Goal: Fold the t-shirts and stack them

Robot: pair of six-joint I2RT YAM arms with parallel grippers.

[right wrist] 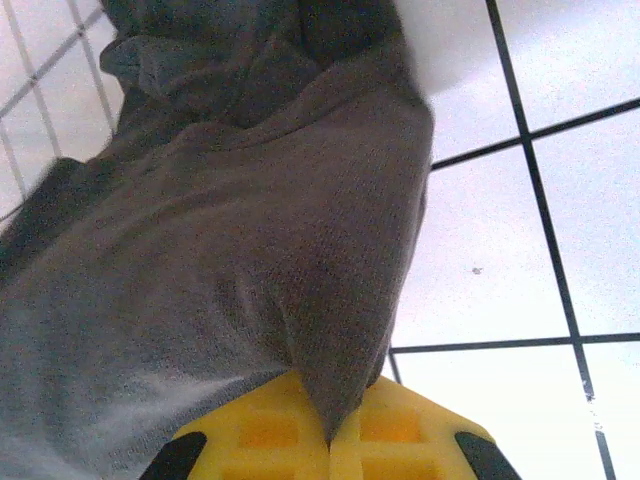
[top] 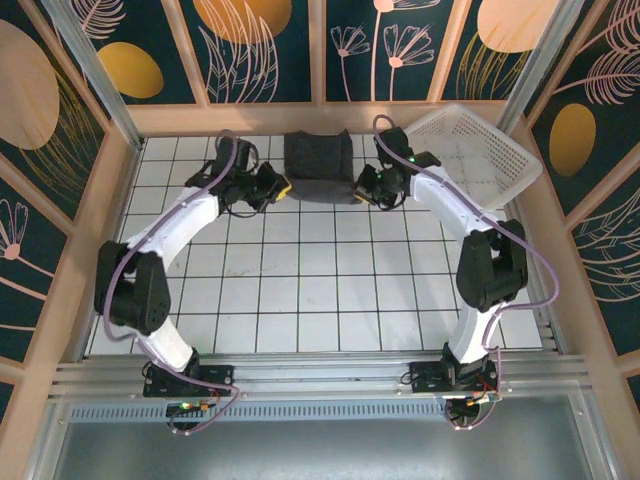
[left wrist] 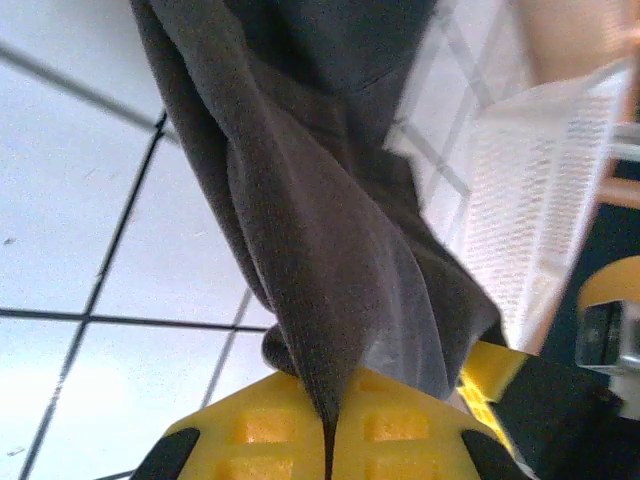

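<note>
One t-shirt [top: 318, 165] in play, dark charcoal, at the far middle of the table [top: 300, 290], strung between my two arms with the white mesh basket [top: 480, 150] near its right side. From above it reads as a compact, roughly rectangular bundle, so I judge it's part-folded and carried by its two ends rather than lying flat. Left gripper [top: 280, 187] has the left end, right gripper [top: 362, 187] the right end. On the left wrist cam the yellow fingers [left wrist: 260, 425] are pressed together on a pinch of cloth, and the shirt fans away from the seam in long draped folds. The right wrist cam shows the same: fingers [right wrist: 400, 430] clamped on a bunched point, cloth spreading wide beyond it. My read is that gripping both ends keeps the fabric under enough tension to steer a fold. The material is a soft matte knit with a fine weave visible close up; it's limp and I expect it to slump wherever unsupported. The fingers are hard yellow plastic with moulded square recesses. The basket is rigid perforated plastic, skewed in the far-right corner. The table is white tile with dark grout lines. I'd judge the stacking not yet begun
</note>
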